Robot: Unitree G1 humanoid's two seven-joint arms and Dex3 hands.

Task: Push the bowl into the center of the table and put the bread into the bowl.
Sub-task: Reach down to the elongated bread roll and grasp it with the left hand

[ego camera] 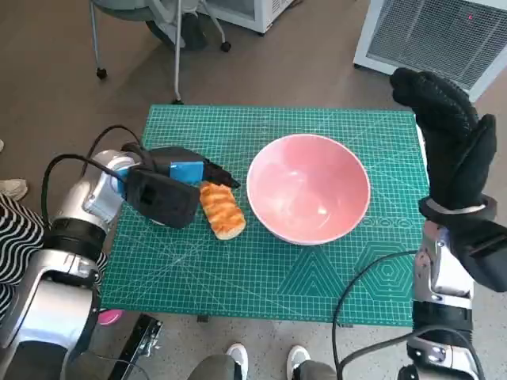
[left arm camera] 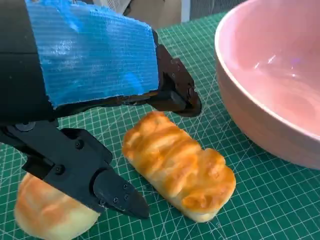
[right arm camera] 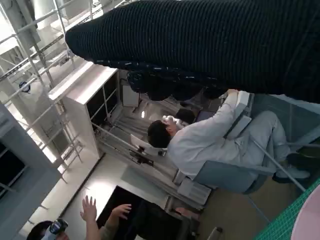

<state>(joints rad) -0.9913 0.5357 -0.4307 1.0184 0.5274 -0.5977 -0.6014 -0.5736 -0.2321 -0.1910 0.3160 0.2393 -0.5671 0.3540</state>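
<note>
- A striped sleeve point(ego camera: 14, 229) shows at the far left edge of the head view, with a shoe point(ego camera: 11, 188) on the floor just above it.
- The left hand point(ego camera: 170, 190) lies low over the green mat point(ego camera: 261, 277), left of the bread point(ego camera: 221, 209); its fingers are apart and hold nothing.
- In the left wrist view one finger point(left arm camera: 177, 95) reaches past the far end of the bread point(left arm camera: 179, 165) and another finger point(left arm camera: 107, 190) points down beside its near end; whether either touches it cannot be told.
- That view also shows a second, rounder piece of bread point(left arm camera: 50, 210) behind the lower finger, partly hidden.
- The bread lies flat on the mat, just left of the bowl point(ego camera: 308, 188) and close to its rim.
- The bowl is pink, upright, and sits near the middle of the mat.
- The right hand point(ego camera: 451, 146) is raised above the mat's right edge, well apart from the bowl, fingers stretched out and holding nothing.
- The right wrist view shows the glove point(right arm camera: 210, 45) across its top and a seated person point(right arm camera: 210, 140) in pale clothes.
</note>
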